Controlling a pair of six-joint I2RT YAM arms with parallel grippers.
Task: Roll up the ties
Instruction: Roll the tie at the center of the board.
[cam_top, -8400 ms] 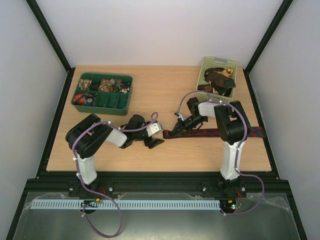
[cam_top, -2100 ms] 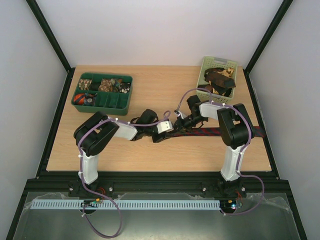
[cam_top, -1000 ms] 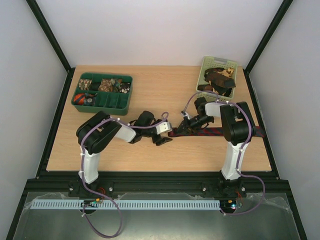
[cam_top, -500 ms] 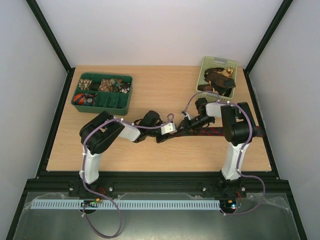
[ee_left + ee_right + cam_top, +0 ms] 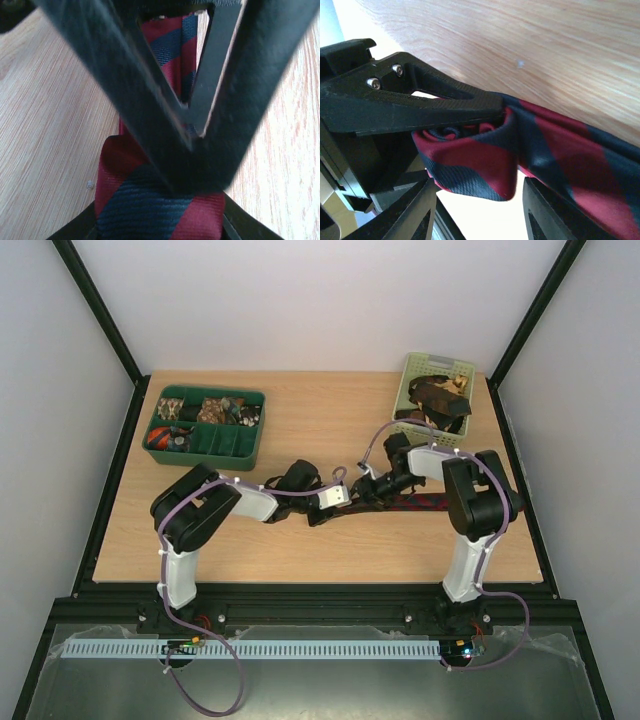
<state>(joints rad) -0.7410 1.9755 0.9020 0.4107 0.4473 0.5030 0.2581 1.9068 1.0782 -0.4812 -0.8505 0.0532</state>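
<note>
One striped tie point(image 5: 555, 150), coiled end clear only wrist-side; left pincer point(image 5: 192, 132) tight on it, right pincer point(image 5: 476, 197) hold unclear.

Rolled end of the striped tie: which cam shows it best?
Right wrist: the rolled end fills part of the frame, coil visible. Left wrist has fingers blocking it; top external shows only the tie's flat tail.

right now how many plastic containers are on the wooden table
2: a dark green divided plastic tray at the far left, and a pale green slotted plastic basket at the far right. None seems hidden.
</note>
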